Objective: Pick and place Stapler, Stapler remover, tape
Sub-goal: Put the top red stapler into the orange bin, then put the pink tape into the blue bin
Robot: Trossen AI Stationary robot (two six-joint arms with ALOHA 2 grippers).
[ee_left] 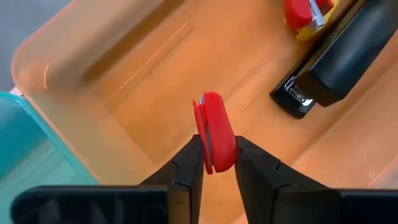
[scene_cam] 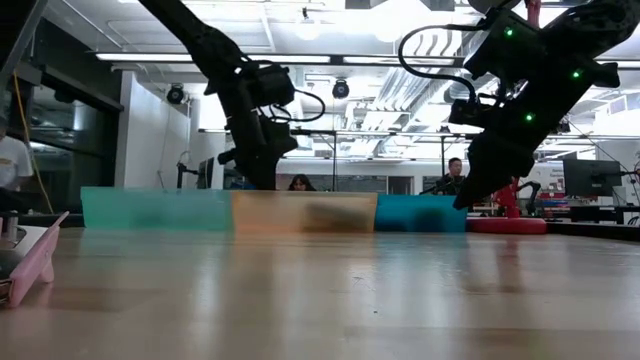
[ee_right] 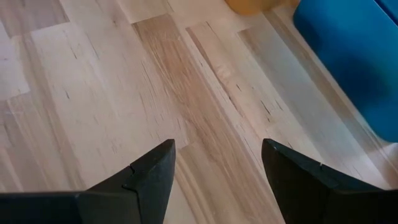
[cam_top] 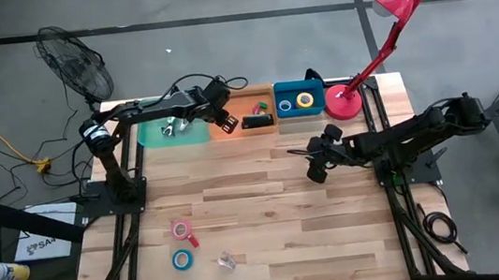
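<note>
Over at the far side of the table, the left gripper [ee_left: 217, 163] hangs above the orange bin [cam_top: 239, 132], its fingers [ee_left: 186, 171] pinched on a small red staple remover [ee_left: 214, 132]. Just beyond it inside the same bin lies the black stapler [ee_left: 336, 62], with another red piece [ee_left: 301, 12] beside it. A yellow tape roll [cam_top: 305, 102] sits in the blue bin [cam_top: 298, 87] next door. A pink roll [cam_top: 181, 229] and a light blue roll [cam_top: 182, 259] rest on the wood nearer me. The right gripper [ee_right: 217, 165] hovers over bare table near the blue bin, fingers spread wide, holding nothing.
</note>
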